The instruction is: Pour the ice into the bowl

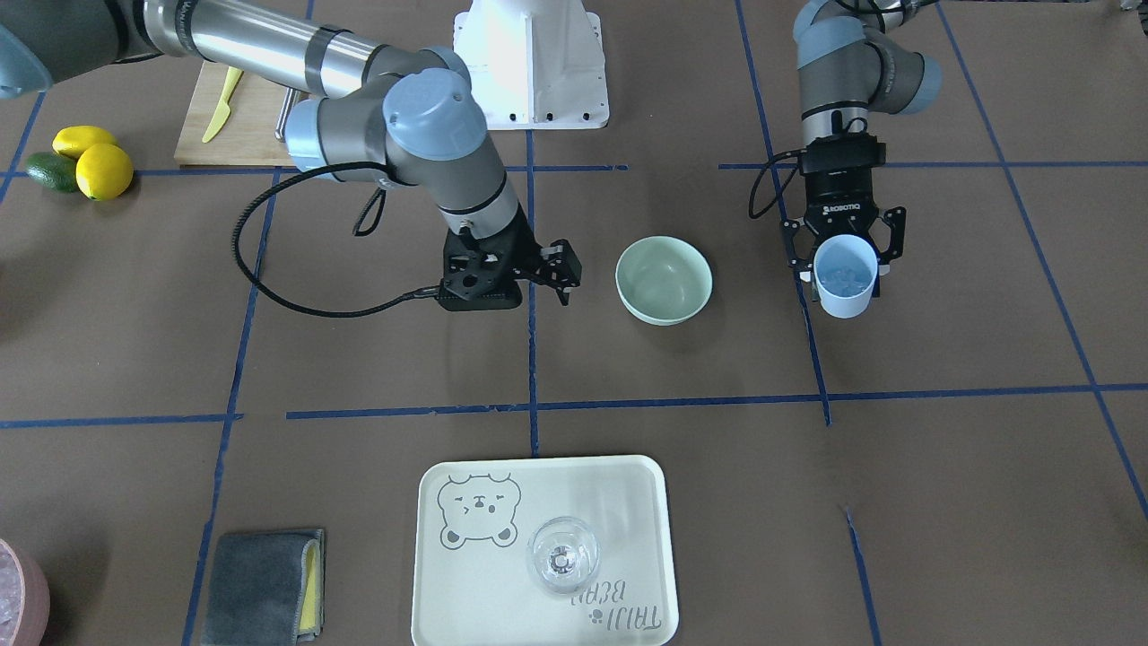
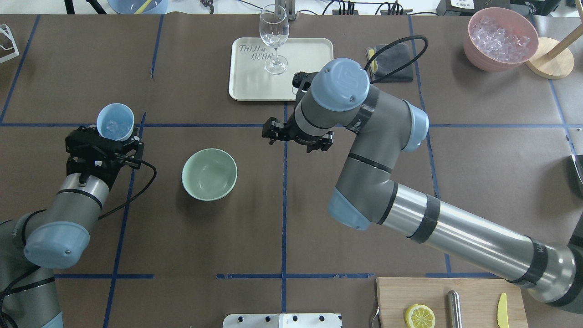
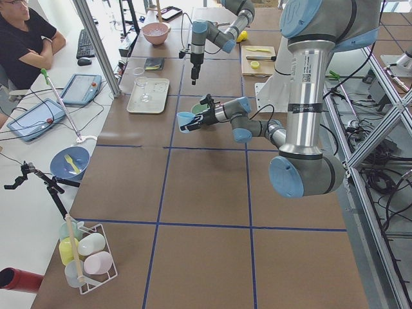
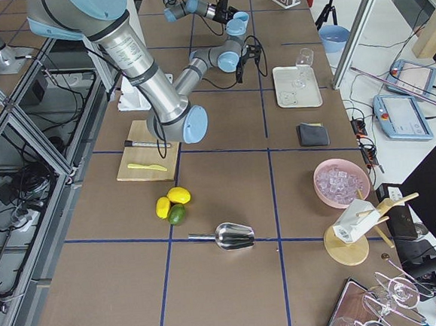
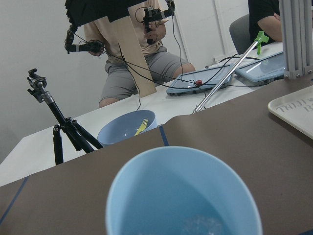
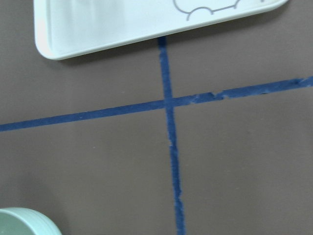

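The blue cup of ice waits near the green bowl
The left gripper squeezes the blue cup with its fingers, off to one side. I think it should go over the green bowl first, then tip slowly. The right gripper has its fingers apart. One cup, one bowl, two grippers; ice bits too small to count

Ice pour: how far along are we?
Done: left gripper is shut on the light blue cup, ice inside. In hand: cup held roughly upright beside the bowl, not over it. Left: carry over and tip; bowl looks empty.
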`<state>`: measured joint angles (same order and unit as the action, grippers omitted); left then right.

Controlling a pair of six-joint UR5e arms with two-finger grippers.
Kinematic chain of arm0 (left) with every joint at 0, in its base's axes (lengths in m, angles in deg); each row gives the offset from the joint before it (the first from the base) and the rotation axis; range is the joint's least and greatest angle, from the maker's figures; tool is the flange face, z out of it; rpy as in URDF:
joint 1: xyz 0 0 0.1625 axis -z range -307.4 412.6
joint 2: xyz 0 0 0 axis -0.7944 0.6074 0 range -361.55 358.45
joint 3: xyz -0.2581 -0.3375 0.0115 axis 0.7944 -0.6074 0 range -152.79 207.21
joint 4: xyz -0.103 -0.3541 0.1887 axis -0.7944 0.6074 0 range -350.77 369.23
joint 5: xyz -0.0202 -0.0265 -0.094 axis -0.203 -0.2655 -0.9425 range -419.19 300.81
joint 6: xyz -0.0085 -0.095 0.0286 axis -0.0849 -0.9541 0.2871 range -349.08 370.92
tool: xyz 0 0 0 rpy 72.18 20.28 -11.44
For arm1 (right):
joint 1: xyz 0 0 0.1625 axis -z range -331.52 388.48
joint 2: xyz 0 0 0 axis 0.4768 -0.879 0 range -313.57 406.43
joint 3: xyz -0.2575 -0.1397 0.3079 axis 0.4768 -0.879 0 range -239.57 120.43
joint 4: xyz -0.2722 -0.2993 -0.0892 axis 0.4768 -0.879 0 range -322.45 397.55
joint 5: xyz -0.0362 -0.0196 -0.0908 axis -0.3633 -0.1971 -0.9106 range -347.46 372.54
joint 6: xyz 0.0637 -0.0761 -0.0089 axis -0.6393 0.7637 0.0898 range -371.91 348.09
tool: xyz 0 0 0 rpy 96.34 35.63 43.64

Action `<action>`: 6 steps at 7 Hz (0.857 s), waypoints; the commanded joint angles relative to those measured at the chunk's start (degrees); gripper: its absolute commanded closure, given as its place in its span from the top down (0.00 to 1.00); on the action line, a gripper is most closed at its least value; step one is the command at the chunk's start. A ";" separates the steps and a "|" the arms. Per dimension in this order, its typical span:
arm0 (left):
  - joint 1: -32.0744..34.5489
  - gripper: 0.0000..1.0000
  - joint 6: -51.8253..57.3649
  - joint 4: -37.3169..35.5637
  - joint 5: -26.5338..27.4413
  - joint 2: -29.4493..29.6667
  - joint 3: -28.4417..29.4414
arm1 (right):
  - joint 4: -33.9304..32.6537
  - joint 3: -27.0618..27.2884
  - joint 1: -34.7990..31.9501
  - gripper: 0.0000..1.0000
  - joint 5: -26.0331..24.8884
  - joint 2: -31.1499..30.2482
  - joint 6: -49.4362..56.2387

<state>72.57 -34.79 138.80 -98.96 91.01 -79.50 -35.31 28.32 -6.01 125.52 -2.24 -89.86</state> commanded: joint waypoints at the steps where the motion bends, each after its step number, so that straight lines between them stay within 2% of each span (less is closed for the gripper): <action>1: -6.15 0.00 2.36 -13.31 8.08 3.31 -1.31 | 0.17 4.13 -1.81 1.00 1.80 -5.63 4.11; 4: -7.23 0.00 24.37 -15.04 17.15 4.47 -0.70 | 0.35 4.05 -1.90 1.00 1.72 -5.73 4.48; 6: -7.32 0.00 39.58 -15.04 18.93 4.74 -0.43 | 0.70 3.87 -1.73 1.00 1.46 -5.65 4.39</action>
<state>65.39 -3.42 123.80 -81.09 95.57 -80.03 -34.88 32.28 -7.81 127.14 -7.95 -85.45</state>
